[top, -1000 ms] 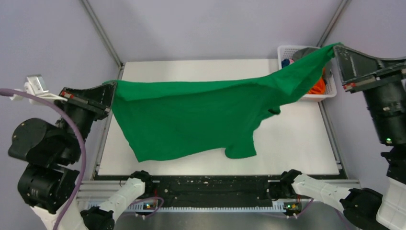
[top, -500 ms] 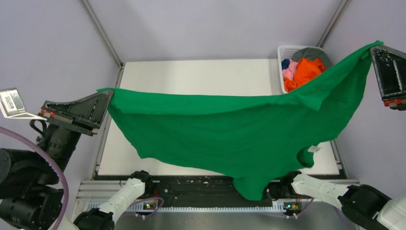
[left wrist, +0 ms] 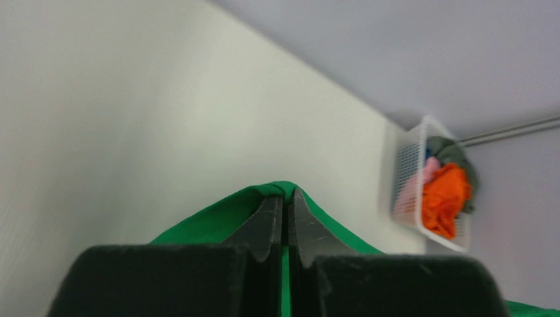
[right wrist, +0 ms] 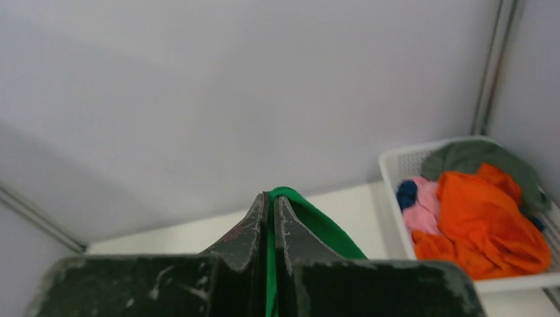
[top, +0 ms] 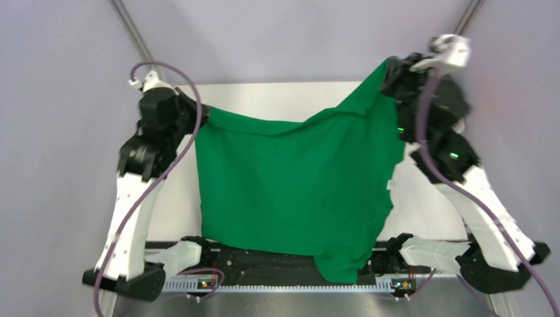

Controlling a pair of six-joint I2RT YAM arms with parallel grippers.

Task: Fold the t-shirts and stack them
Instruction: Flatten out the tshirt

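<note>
Both arms have swung inward since half a second ago, so the cloth hangs narrower. Your left hand (left wrist: 286, 195) is clamped on one top corner of the bright green soft cloth t-shirt (top: 297, 178). Your right hand (right wrist: 271, 196) is pinched tight on the other corner, held higher. The shirt hangs spread above the white bench (top: 264, 99), its lower hem trailing past the near edge, a small white tag (top: 391, 185) at its right side. Beyond, the white plastic lattice basket (right wrist: 396, 162) holds a crumpled orange shirt (right wrist: 492, 224).

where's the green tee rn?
Top view: the green t-shirt hangs spread over the middle of the table, pinched at its upper ends by the left pincer and the right pincer. Its bottom drapes past the near edge.
</note>
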